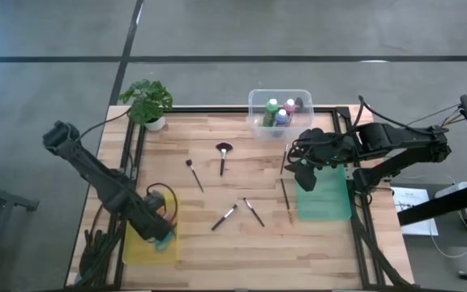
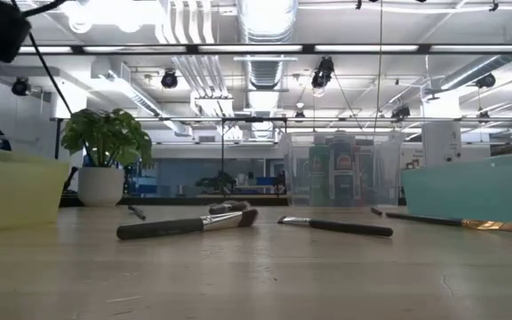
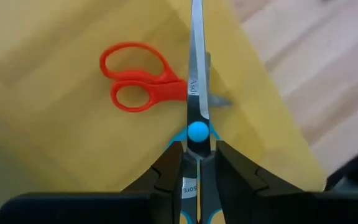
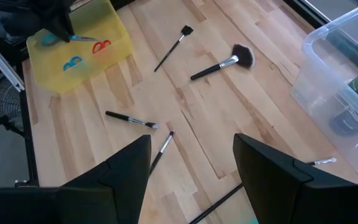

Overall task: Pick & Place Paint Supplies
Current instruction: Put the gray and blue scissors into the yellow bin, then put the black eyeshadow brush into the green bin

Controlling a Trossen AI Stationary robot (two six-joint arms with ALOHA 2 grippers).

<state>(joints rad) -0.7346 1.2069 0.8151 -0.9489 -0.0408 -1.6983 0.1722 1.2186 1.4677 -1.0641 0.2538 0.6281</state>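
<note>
My left gripper (image 3: 197, 171) (image 1: 162, 235) hangs over the yellow tray (image 1: 140, 247) at the table's near left, shut on blue-handled scissors (image 3: 196, 93). Red-handled scissors (image 3: 138, 84) lie flat on the tray floor beneath. My right gripper (image 4: 191, 180) (image 1: 302, 169) is open and holds nothing, hovering at the far left corner of the green tray (image 1: 327, 199). Several brushes (image 1: 223, 154) (image 1: 194, 174) (image 1: 224, 216) (image 1: 253, 211) (image 1: 285, 197) lie flat on the wood. Paint bottles (image 1: 277, 113) stand in the clear bin (image 1: 258, 101). My left gripper pinches the blue scissors between its two fingers (image 3: 166, 171), just behind the blue pivot (image 3: 197, 132), where the handles begin. The fingers lie along the scissors. The closed blades point straight out ahead over the tray floor, above a second blue pair beside the red scissors. The handle loops are partly hidden behind the fingers.
A potted plant (image 1: 147, 101) stands at the table's far left corner. The clear bin sits at the far edge, right of centre. In the right wrist view a blue handle (image 4: 72, 63) shows through the yellow tray's wall. Bare wood lies between the trays, around the scattered brushes.
</note>
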